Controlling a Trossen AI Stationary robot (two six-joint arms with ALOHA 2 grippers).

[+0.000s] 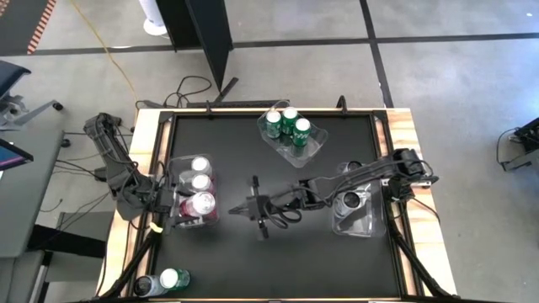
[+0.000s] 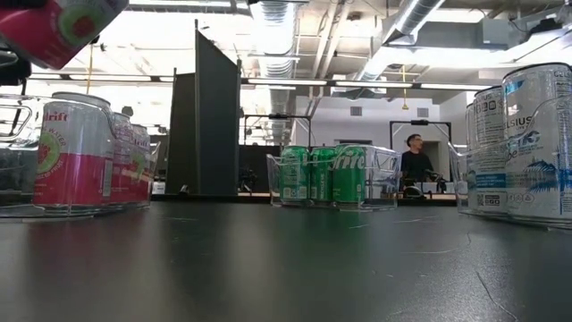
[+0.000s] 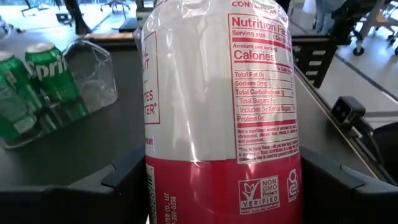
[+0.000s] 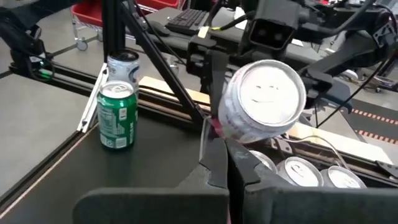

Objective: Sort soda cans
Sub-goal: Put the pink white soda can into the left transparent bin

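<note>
Over the left-side clear plastic bin [image 1: 179, 168], the left hand [image 1: 181, 212] grips a pink-and-white soda can [image 1: 200, 204], fingers clamped on either side of its body, the can tilted and lifted above the three pink cans [image 1: 200, 173] already standing in that bin. Mid-counter, the right hand [image 1: 250, 207] hangs with its fingers pressed together, holding nothing. Up at the far edge of the black counter [image 1: 337, 261], three green cans [image 1: 285, 124] stand in their own clear bin. On the right, silver-and-white cans sit in a third bin. Down at the near left corner, one green can [image 1: 170, 279] and one dark can [image 1: 145, 285] stand side by side.
</note>
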